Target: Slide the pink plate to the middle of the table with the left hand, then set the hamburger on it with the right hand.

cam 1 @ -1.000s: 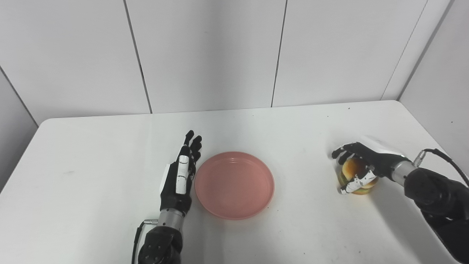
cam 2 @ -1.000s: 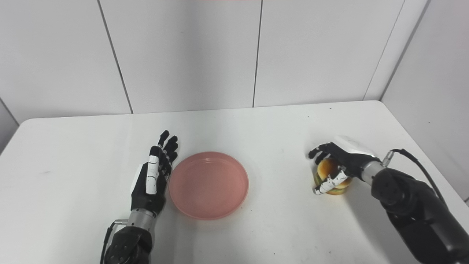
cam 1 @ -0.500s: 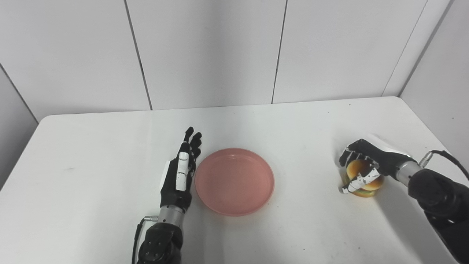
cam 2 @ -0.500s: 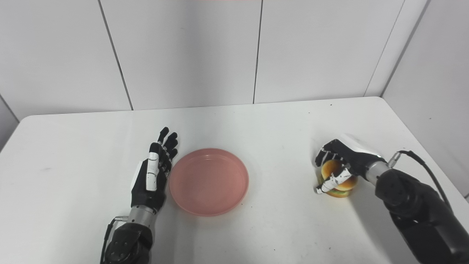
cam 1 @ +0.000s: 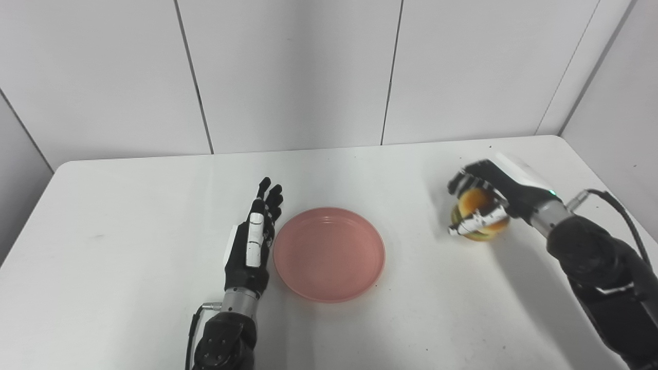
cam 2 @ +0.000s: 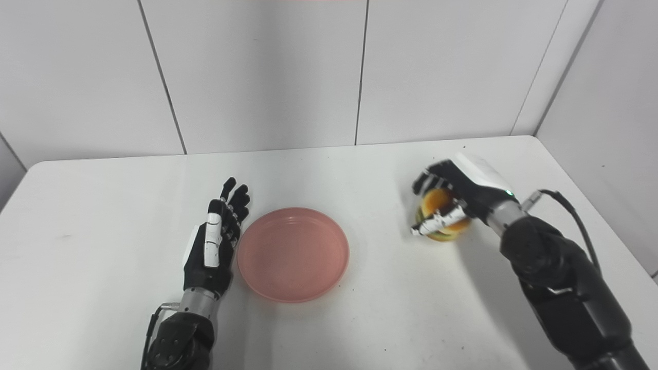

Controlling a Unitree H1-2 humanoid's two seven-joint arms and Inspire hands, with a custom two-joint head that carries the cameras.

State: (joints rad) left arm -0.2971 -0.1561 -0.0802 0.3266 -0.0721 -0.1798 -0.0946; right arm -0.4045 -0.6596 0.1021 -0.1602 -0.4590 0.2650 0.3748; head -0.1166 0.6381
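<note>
Hamburger (cam 1: 478, 222) inside right robot hand (cam 1: 488, 198)

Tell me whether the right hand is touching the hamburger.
Touching. In the left eye view the right hand wraps its fingers around the hamburger; the bun shows between them.

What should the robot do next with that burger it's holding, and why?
Probably carry the hamburger leftward over the pink plate. The right hand is closed on it, off to the plate's right, and the plate sits empty near the table's middle, with the open left hand beside its rim.
</note>
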